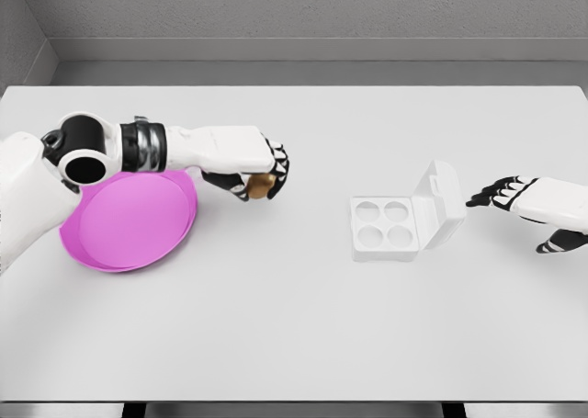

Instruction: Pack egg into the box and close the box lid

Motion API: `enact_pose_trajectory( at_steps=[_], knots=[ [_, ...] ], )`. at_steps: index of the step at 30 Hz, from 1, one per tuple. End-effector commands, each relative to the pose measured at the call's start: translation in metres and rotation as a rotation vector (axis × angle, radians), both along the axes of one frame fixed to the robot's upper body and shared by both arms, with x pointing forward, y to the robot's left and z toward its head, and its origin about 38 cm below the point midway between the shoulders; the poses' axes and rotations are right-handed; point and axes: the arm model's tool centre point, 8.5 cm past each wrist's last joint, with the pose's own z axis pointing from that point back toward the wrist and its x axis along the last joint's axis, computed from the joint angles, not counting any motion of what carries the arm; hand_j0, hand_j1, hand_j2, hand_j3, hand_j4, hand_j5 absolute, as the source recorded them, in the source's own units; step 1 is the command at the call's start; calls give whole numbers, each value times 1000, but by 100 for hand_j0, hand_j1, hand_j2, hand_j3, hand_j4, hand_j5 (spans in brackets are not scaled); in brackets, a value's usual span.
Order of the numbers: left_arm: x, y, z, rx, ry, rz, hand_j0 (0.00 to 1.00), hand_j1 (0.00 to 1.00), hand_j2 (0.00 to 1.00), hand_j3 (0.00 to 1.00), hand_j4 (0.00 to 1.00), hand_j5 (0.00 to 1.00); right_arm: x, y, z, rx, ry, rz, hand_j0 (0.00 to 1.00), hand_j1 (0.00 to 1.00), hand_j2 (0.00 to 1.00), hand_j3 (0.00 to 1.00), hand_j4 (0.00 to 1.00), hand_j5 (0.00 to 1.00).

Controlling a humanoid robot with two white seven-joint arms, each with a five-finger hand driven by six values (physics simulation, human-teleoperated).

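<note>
From my remote seat I see a white table [276, 344] whose near half is bare, wide open room in front of the egg box [386, 227]. That box sits right of centre, four round cups empty, its lid [441, 202] standing up on the far-right side. Right of the box, near the lid, my right hand [524, 202] hovers with fingers spread, holding nothing. Well left of the box, a pink plate [129, 225] lies near the table's left edge. Between plate and box, just past the plate's rim, my left hand [253, 165] is curled around a brown egg [260, 186].
</note>
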Motion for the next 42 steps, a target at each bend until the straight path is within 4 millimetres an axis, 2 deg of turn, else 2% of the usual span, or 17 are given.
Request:
enact_pose_trajectory(
  at_steps=[1, 7, 9, 11, 16, 17, 19, 21, 24, 26, 30, 39, 42],
  knots=[
    [-3, -17, -1, -26, 12, -28, 31, 31, 31, 31, 31, 31, 0, 1, 2, 5, -3, 2, 100, 100, 100, 100, 100, 100],
    [-4, -52, 16, -75, -16, -89, 31, 31, 31, 31, 31, 31, -3, 5, -1, 5, 3, 13, 100, 100, 100, 100, 100, 100],
    [-9, -73, 18, -83, -17, -135, 31, 31, 31, 31, 31, 31, -4, 7, -1, 5, 3, 19, 100, 100, 100, 100, 100, 100],
    [-17, -105, 25, -85, -30, -205, 31, 31, 31, 31, 31, 31, -4, 7, -1, 5, 3, 19, 100, 100, 100, 100, 100, 100],
    [-29, -145, 30, -134, -19, -271, 31, 31, 31, 31, 31, 31, -4, 9, 0, 6, -1, 26, 100, 100, 100, 100, 100, 100],
    [-24, -145, 25, -131, -5, -256, 31, 31, 31, 31, 31, 31, -4, 8, 1, 6, -2, 25, 100, 100, 100, 100, 100, 100],
    [-2, -140, 4, -102, 55, -176, 31, 31, 31, 31, 31, 31, -4, 9, 1, 6, -3, 26, 100, 100, 100, 100, 100, 100],
    [12, -141, -16, -87, 116, -121, 31, 31, 31, 31, 31, 31, -4, 9, 1, 6, -2, 29, 100, 100, 100, 100, 100, 100],
    [10, -143, -23, -74, 125, -121, 31, 31, 31, 31, 31, 31, -5, 11, 1, 6, -3, 32, 100, 100, 100, 100, 100, 100],
    [5, -154, -26, -65, 127, -143, 32, 32, 32, 32, 32, 32, -6, 12, 0, 7, 0, 35, 100, 100, 100, 100, 100, 100],
    [-1, -162, -28, -63, 132, -164, 32, 32, 32, 32, 32, 32, -9, 16, 4, -2, -8, 55, 100, 100, 100, 100, 100, 100],
    [-2, -160, -37, -53, 146, -156, 36, 36, 36, 36, 36, 36, -11, 20, 5, -3, -10, 70, 100, 100, 100, 100, 100, 100],
    [-3, -161, -37, -55, 148, -159, 41, 41, 41, 41, 41, 41, -11, 20, 6, -2, -12, 71, 100, 100, 100, 100, 100, 100]
  ],
)
